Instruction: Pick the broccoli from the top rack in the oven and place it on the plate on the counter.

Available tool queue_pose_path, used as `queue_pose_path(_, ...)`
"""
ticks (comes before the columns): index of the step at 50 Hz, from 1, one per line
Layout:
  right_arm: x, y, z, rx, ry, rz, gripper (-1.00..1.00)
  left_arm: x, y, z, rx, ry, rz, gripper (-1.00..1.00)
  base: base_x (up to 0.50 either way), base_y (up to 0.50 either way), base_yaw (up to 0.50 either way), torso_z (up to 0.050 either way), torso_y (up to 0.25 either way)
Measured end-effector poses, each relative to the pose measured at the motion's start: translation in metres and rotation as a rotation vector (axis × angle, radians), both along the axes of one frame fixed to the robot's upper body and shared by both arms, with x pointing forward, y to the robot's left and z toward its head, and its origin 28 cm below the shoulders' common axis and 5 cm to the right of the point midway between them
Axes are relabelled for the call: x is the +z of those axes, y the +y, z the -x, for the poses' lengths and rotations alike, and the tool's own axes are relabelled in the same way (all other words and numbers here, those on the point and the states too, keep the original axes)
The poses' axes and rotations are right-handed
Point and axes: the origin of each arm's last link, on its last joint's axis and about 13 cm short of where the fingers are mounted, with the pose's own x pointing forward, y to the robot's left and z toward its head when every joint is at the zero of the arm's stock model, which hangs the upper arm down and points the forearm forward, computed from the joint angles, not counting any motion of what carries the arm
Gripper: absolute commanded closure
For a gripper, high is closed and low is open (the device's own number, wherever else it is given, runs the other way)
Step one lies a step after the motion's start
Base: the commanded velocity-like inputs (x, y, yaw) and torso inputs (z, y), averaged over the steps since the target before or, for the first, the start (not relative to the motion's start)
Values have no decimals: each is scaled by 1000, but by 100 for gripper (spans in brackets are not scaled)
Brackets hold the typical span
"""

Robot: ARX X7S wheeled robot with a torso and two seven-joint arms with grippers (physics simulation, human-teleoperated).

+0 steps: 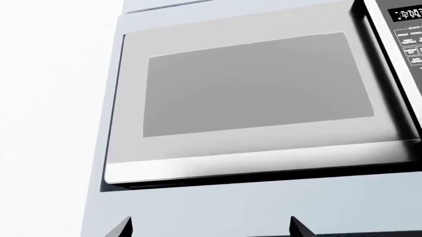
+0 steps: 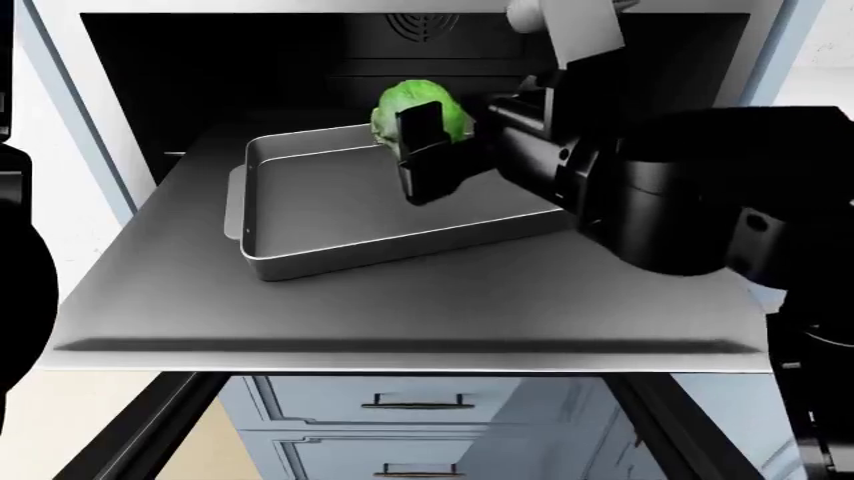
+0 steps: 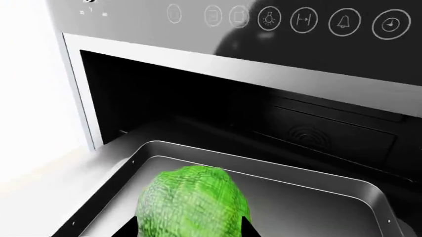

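Broccoli (image 2: 422, 114) above tray's (image 2: 320, 215) rear corner, over rack (image 2: 400, 300) in oven (image 2: 240, 50). Right gripper (image 2: 430, 150) fingers (image 2: 430, 175) clamped on it. Left gripper (image 1: 209, 228) fingers spread, holding nothing, facing microwave (image 1: 257, 103).

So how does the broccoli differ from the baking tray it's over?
The broccoli is bright green, bumpy and rounded; the baking tray is grey, smooth, flat and rectangular with a raised rim. The broccoli is far smaller than the tray. The right gripper is around the broccoli; the tray lies untouched on the top rack.
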Motion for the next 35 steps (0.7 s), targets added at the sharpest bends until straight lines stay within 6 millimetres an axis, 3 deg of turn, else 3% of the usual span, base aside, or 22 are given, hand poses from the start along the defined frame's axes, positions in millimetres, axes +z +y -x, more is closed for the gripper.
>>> queue_pose_path(35,37,-10,56,-25,-188,-92,100,-1,1,-2,-2,1,4,-100,0,0,0,0,0)
